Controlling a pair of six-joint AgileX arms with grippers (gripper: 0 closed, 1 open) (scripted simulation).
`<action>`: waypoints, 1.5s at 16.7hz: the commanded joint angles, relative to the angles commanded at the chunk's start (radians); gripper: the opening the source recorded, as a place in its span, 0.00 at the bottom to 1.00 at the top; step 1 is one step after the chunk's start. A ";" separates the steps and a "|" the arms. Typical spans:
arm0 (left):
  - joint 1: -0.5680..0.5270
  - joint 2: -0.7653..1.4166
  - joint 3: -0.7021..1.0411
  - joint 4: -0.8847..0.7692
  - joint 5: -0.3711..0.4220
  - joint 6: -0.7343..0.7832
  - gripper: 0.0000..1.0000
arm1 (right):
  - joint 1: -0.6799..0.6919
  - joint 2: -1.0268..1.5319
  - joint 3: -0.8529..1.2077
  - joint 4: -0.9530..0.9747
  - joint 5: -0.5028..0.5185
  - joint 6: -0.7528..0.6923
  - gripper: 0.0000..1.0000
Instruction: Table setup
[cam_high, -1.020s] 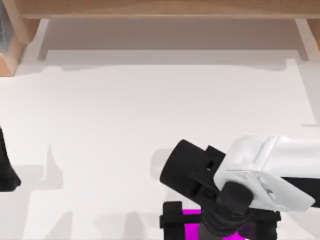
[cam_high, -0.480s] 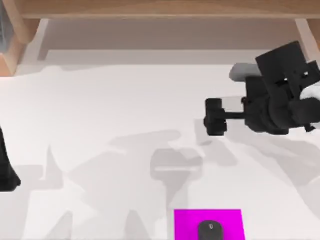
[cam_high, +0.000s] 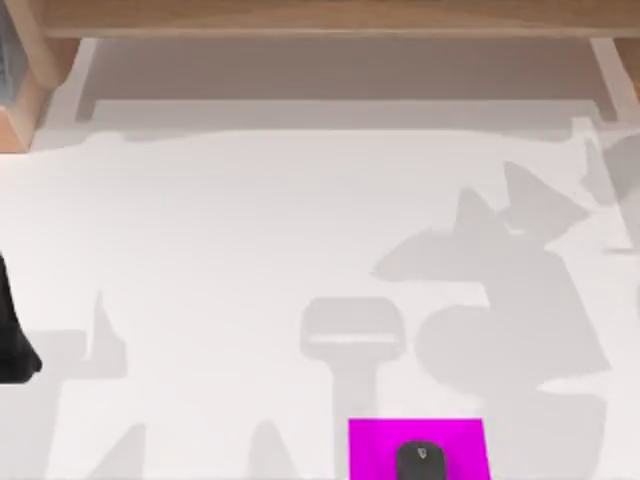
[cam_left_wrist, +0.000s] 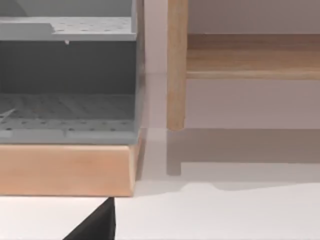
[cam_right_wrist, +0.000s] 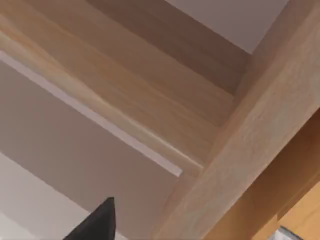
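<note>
Writing: couldn't read any brand or label on anything, the little mark on the mouse was too small to make out.
Table: the table (cam_high: 250, 250) was the big plain white matte top, taking up pretty much the whole top view, with grey arm shadows over its right half.
Frame: a light-brown wooden frame (cam_high: 320, 18) ran along the table's far edge, with a post (cam_left_wrist: 176, 65) coming down to the surface.
Shelf unit: a grey perforated shelf unit (cam_left_wrist: 67, 75) sat on a wooden base at the far left corner; can't tell if anything was in it.
Pad: a magenta pad (cam_high: 372, 448) lay at the near edge, right of centre, with a dark mouse (cam_high: 420, 462) on top of it.
Left arm: parked at the table's left edge (cam_high: 12, 335), fingers can't tell.
Right gripper: dark tip (cam_right_wrist: 97, 222) up near the frame's beams, fingers can't tell.
</note>
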 joint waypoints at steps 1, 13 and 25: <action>0.000 0.000 0.000 0.000 0.000 0.000 1.00 | -0.074 -0.004 -0.017 0.105 -0.033 -0.105 1.00; 0.000 0.000 0.000 0.000 0.000 0.000 1.00 | -0.512 0.163 -0.328 0.890 -0.129 -0.921 1.00; 0.000 0.000 0.000 0.000 0.000 0.000 1.00 | -0.462 0.321 -0.430 0.950 -0.088 -1.010 1.00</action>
